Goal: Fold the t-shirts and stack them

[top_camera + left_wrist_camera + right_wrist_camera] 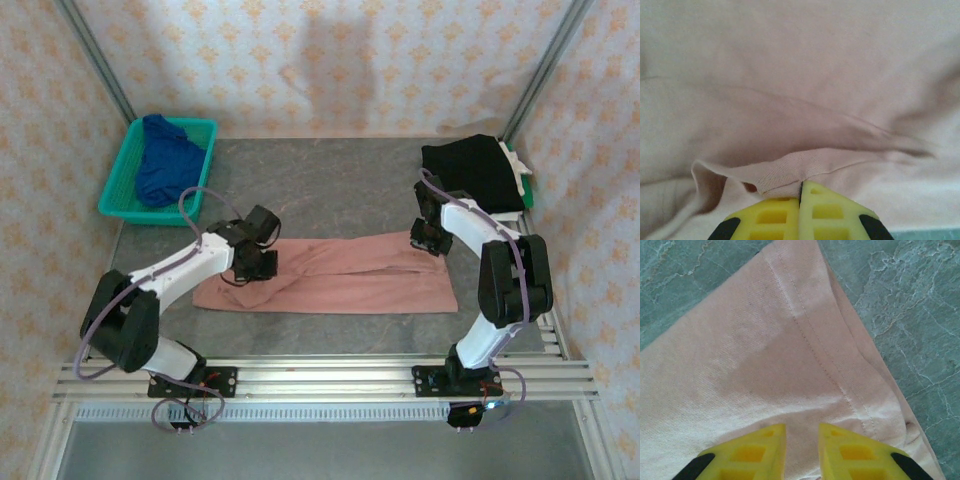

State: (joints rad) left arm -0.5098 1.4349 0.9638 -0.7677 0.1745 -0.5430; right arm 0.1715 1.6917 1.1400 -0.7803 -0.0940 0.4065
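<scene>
left tool point(801, 189) is clamped tight on a raised fold of the pink t-shirt point(800, 90), a grip that looks meant to carry that edge over. right tool point(802, 429) sits at the shirt's stitched right corner, jaws a little apart; whether they pinch cloth, i can't tell. the shirt lies as a long band across the counter point(330, 190). there's open room behind it, with the black t-shirt point(470, 170) back right and the blue t-shirt point(165, 165) in the basket point(140, 216) back left.
</scene>
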